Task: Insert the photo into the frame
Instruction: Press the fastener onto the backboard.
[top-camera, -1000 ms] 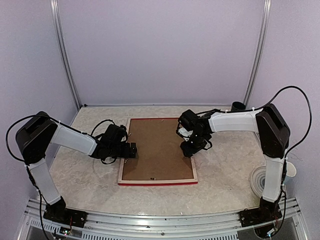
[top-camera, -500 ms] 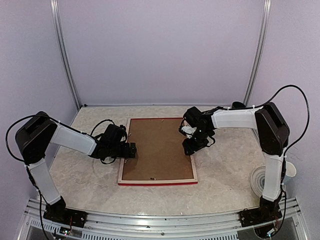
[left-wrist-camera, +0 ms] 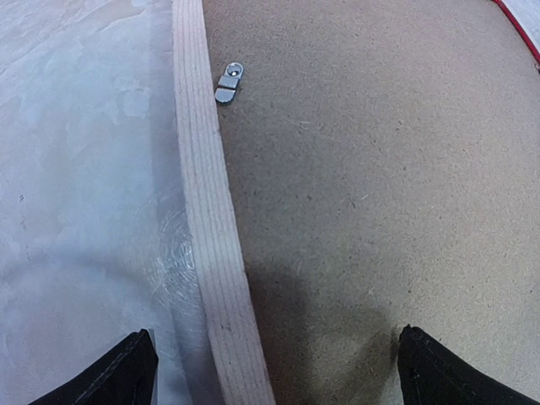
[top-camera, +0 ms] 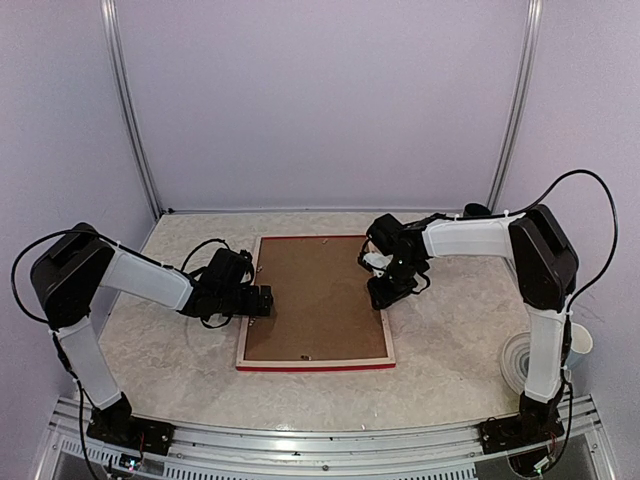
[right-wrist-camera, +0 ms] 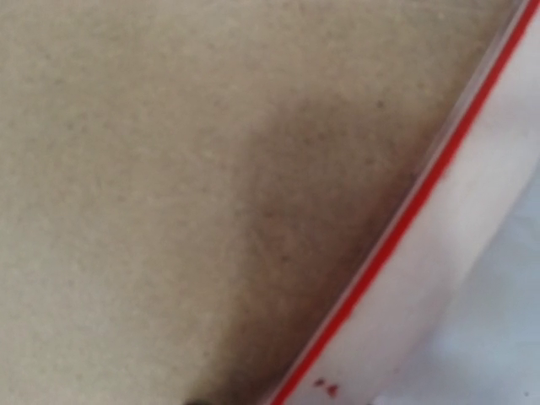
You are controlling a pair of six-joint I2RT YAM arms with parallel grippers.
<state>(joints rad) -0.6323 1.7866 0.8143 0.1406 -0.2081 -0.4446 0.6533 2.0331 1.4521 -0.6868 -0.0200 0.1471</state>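
One frame (top-camera: 316,366) lies face-down (long axis front-to-back).

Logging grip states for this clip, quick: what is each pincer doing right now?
Left pincer: open, astride the frame's left rail, holding nothing.
Right pincer: cannot tell; its fingers do not show clearly, close over the frame's right edge.

The left arm (top-camera: 140,278) and right arm (top-camera: 470,240) share smooth white link shells between bulky black joint housings, thin black cables (top-camera: 600,200) looping off their shoulders, black bases (top-camera: 120,425), and an all-black left claw (top-camera: 265,300) and a black right claw (top-camera: 378,295) with a white part.
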